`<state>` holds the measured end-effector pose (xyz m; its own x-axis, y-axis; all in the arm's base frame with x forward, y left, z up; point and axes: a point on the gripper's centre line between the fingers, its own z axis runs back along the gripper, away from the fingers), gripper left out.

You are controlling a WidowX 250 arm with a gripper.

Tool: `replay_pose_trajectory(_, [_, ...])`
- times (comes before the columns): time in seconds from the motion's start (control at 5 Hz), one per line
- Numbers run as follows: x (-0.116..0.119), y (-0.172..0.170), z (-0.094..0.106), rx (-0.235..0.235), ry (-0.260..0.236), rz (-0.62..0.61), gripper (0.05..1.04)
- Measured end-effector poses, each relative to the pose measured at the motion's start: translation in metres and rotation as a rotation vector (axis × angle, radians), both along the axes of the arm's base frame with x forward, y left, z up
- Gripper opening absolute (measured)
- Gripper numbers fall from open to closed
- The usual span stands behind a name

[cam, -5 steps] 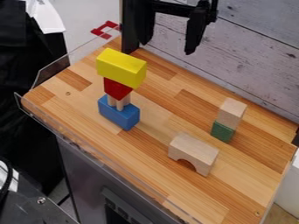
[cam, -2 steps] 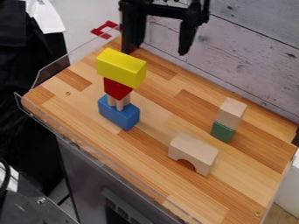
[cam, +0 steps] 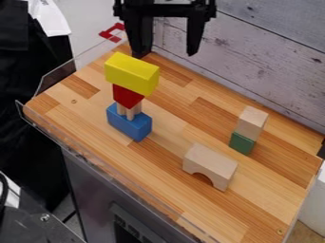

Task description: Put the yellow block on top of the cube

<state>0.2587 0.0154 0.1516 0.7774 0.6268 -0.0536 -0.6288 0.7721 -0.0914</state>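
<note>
Black gripper [cam: 166,53] hangs over the table's far edge, before a wall of weathered, pale grey planks [cam: 254,61]; its two fingers stand wide apart, nothing between them. Yellow block [cam: 131,73], smooth and oblong, lies on top of the red block [cam: 126,96] in the tower toward the table's left corner. Red block looks angular, its lower part narrowing. It sits above pale, rounded wooden posts [cam: 130,113], which stand on a blue block [cam: 129,124]. Table [cam: 165,175]: strips of light and darker wood, clear plastic rim [cam: 60,80] at the left corner. Toward the right corner, a bare wooden block [cam: 251,122] rests upright on a green block [cam: 242,143]. Between that pair and the near edge, I see a plain wooden arch [cam: 210,166], its curved opening facing down
</note>
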Motion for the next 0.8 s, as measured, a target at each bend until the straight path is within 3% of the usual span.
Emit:
replay_pose_trajectory(0.2, [-0.007,-0.001,-0.014,-0.002,0.009,0.264,0.998])
replay_pose_trajectory(0.4, [-0.013,-0.001,-0.017,0.004,-0.041,0.512,0.998])
replay_pose_trajectory(0.6, [-0.019,0.003,-0.017,0.013,-0.059,0.748,0.998])
replay_pose_trajectory(0.8, [-0.021,0.008,-0.014,0.021,-0.058,0.834,0.998])
